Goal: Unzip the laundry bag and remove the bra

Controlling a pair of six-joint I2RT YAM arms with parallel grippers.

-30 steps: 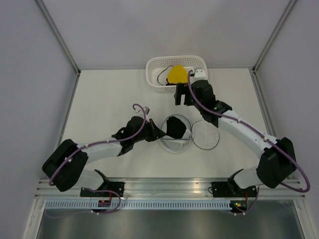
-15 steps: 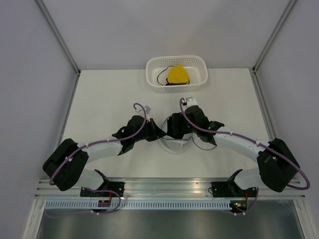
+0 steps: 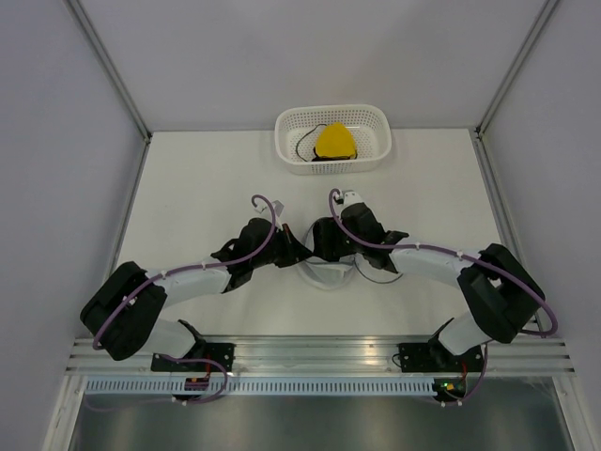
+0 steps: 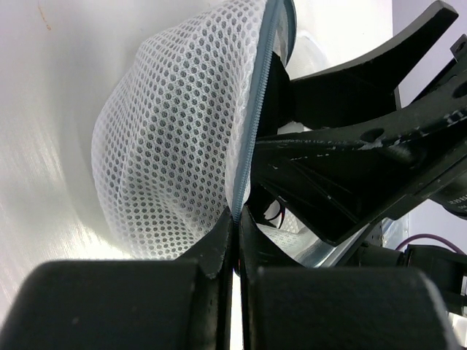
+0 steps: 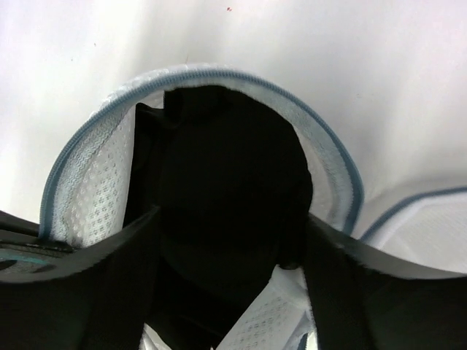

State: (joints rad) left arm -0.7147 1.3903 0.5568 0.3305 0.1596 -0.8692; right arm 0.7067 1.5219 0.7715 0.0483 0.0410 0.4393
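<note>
At the middle of the worktop (image 3: 207, 188) our arms meet over the laundry bag (image 3: 329, 275). Left wrist: left pincer (image 4: 237, 219) clamps its rim; we should hold firm. Right wrist: right pincer (image 5: 230, 277), wide, straddles the dark bra (image 5: 230, 175) inside; we should grip fabric only.

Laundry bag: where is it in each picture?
Top external: the laundry bag sits just below the picture's middle, mostly hidden, with only a white curve showing.
Left wrist: its white mesh fills the left and middle, pinched at the bottom by the left end effector.
Right wrist: its open mouth arches across the middle.
Shared landmark: the blue-grey zipper rim, seen in both wrist views.
</note>
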